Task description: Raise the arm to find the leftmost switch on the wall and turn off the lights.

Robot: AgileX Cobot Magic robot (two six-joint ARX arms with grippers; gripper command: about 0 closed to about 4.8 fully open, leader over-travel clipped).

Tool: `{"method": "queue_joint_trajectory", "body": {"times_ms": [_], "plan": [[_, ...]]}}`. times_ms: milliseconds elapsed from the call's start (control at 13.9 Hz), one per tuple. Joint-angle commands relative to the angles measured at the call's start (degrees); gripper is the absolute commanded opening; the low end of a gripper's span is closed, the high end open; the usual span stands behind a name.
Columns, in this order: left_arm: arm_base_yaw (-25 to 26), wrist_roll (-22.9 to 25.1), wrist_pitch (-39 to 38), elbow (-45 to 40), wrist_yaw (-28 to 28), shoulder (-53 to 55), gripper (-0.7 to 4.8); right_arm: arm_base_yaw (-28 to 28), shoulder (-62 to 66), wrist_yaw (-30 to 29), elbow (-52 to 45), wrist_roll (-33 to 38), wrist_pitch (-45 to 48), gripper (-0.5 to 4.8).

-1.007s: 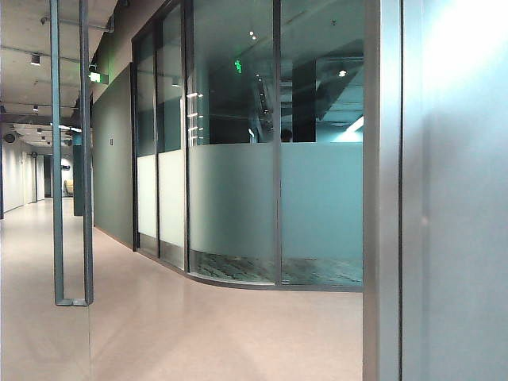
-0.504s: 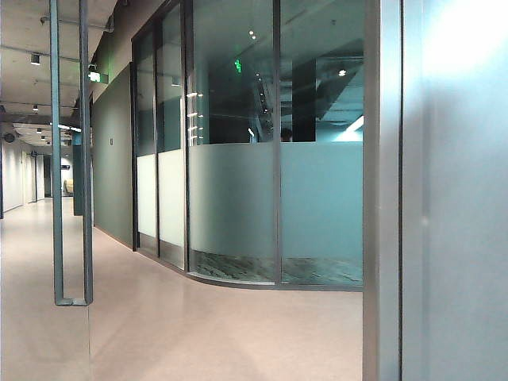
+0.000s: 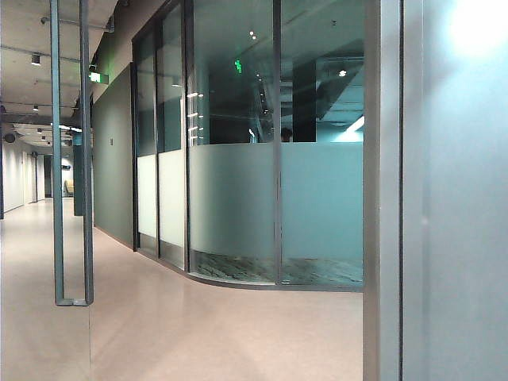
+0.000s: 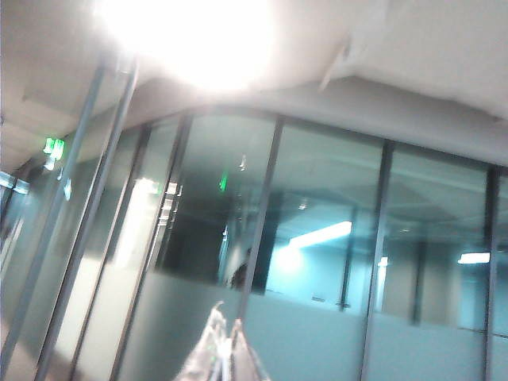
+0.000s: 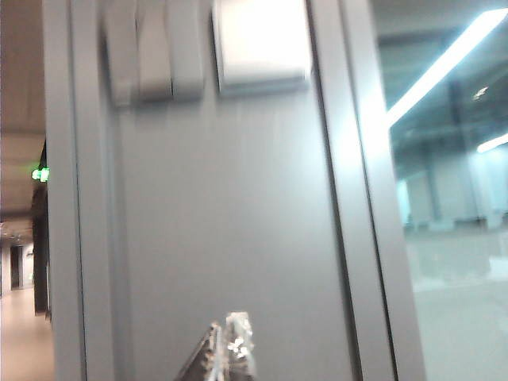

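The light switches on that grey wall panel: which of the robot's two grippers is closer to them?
Right. The right gripper points at the panel just below the switches, fingers together. The left gripper faces the glass partition and ceiling, with no switch in its view.

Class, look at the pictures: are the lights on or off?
On. A ceiling light glares brightly over the left gripper; the right gripper sits below the switches, not touching.
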Motion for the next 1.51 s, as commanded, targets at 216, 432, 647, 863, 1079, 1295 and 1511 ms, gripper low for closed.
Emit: {"method": "queue_joint_trajectory", "body": {"times_ms": [216,432,647,863,1079,1295,1511], "plan": [[0.0,5.4,2.1,22.9,3.6,23.8,-0.05,0.1,21.5,-1.1,26.6,1.5,-1.1,-0.01],[0.0,7.7,2.5,32.4,4.2,34.4,-0.05,0.1,33.5,-7.1,42.3,4.4,-7.6,-0.01],[0.0,8.5,-4.8,43.3,3.7,45.4,-0.05,0.2,45.6,-12.5,56.4,7.6,-12.5,-0.01],[0.0,8.3,-7.2,48.8,4.9,51.2,-0.05,0.1,50.6,-15.3,61.0,8.0,-12.4,-0.01],[-1.6,6.8,-7.1,49.5,20.3,51.5,-0.05,0.1,51.5,-15.6,61.2,8.0,-12.2,-0.01],[-4.2,-2.0,-2.5,49.5,40.6,51.6,-0.06,0.2,52.2,-17.5,61.2,8.0,-11.9,-0.01],[-11.3,-15.3,3.6,49.5,52.7,51.5,-0.05,0.2,53.1,-18.8,61.2,8.1,-11.3,-0.01]]}}
